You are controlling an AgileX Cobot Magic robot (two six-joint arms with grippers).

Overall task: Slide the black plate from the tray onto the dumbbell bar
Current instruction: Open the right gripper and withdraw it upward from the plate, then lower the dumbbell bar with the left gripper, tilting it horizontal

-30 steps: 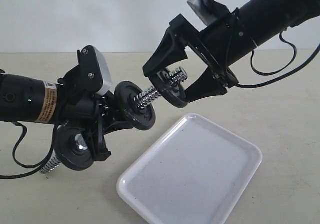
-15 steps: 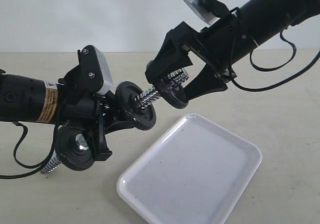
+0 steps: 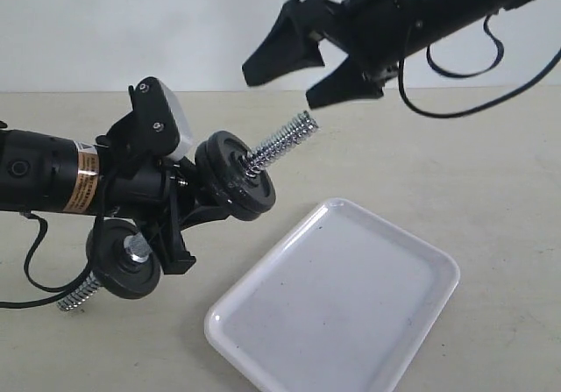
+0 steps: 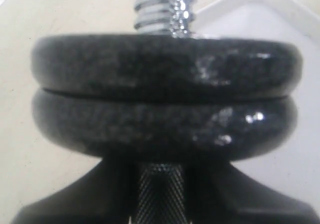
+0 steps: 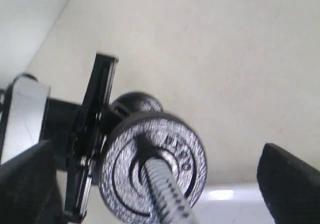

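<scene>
My left gripper (image 3: 168,210) is shut on the knurled middle of the dumbbell bar (image 3: 282,144), which points up and to the right. The black plate (image 3: 250,192) sits on the bar's upper threaded end, pressed against a second black disc (image 3: 216,157) behind it. In the left wrist view the two discs stack edge-on, the black plate (image 4: 165,66) on top, above the gripper (image 4: 160,199). My right gripper (image 3: 280,85) hangs open above the bar's tip, holding nothing. Its dark fingers (image 5: 292,184) frame the plate's face (image 5: 167,149). The white tray (image 3: 351,304) lies on the table.
A third black disc (image 3: 123,260) sits on the bar's lower end, whose thread (image 3: 77,294) pokes out below. Black cables trail from both arms over the beige table (image 3: 491,181).
The right gripper opened wide, let go of the black plate and rose away from the bar. The plate slid down the thread against the other disc.
</scene>
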